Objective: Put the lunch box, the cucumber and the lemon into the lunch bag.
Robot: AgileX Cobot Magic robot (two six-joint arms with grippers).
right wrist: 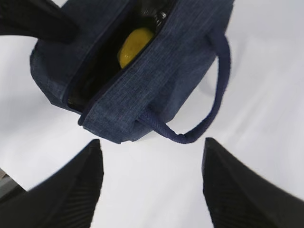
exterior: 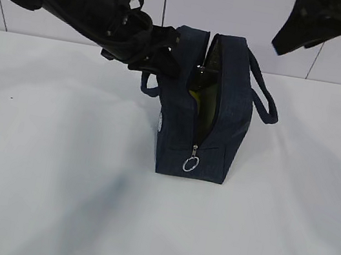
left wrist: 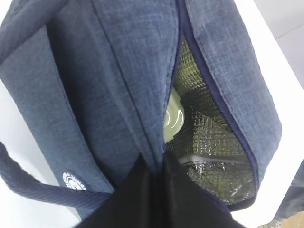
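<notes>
The navy lunch bag [exterior: 214, 118] stands upright mid-table with its zipper open. My left gripper [exterior: 170, 41] is shut on the left rim of the bag's opening [left wrist: 159, 164], pinching the fabric. Inside, against the silver lining, a strip of the lunch box's pale green lid [left wrist: 172, 118] shows. The yellow lemon [right wrist: 133, 45] lies in the lunch bag [right wrist: 142, 71], seen through the opening from above. The cucumber is hidden. My right gripper [right wrist: 152, 141] hangs open and empty above and to the right of the bag [exterior: 304, 32].
The bag's right handle [exterior: 264, 94] loops outward over the white table [exterior: 50, 179]. A silver ring pull [exterior: 190, 164] hangs at the front end of the zipper. A pale wall stands behind the table.
</notes>
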